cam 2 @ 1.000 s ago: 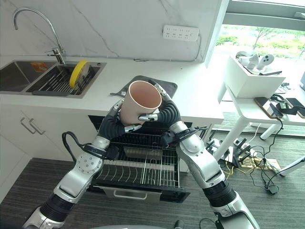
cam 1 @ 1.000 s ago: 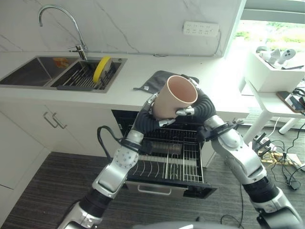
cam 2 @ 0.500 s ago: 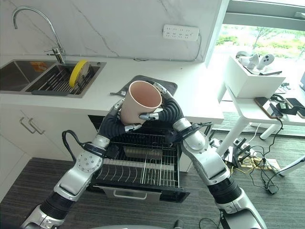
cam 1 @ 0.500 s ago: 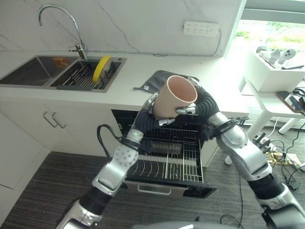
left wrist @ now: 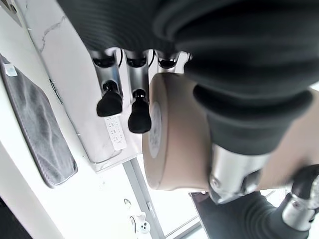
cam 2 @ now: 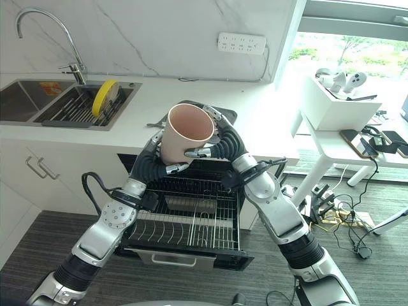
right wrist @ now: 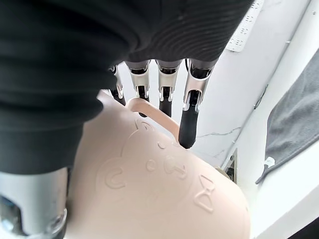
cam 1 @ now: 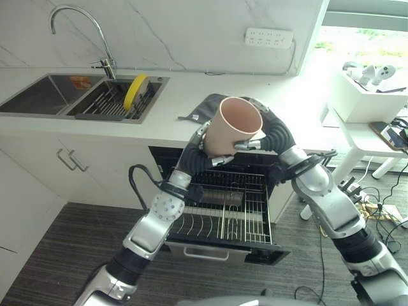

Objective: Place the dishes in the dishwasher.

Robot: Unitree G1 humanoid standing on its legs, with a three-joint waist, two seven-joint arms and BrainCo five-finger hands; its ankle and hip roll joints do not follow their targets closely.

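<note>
Cup point(cam 1: 233, 126) above dishwasher rack point(cam 1: 223, 210)

A white counter point(cam 1: 178, 105) carries a grey cloth point(cam 1: 203, 108) beside the sink point(cam 1: 38, 95).

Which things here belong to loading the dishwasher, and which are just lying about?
Part of the job:
- cup, held between left hand and right hand
- dishwasher rack, pulled out
- yellow plate in the sink rack

Just lying about:
- grey cloth on the counter
- tap
- wall sockets
- white side table
</note>
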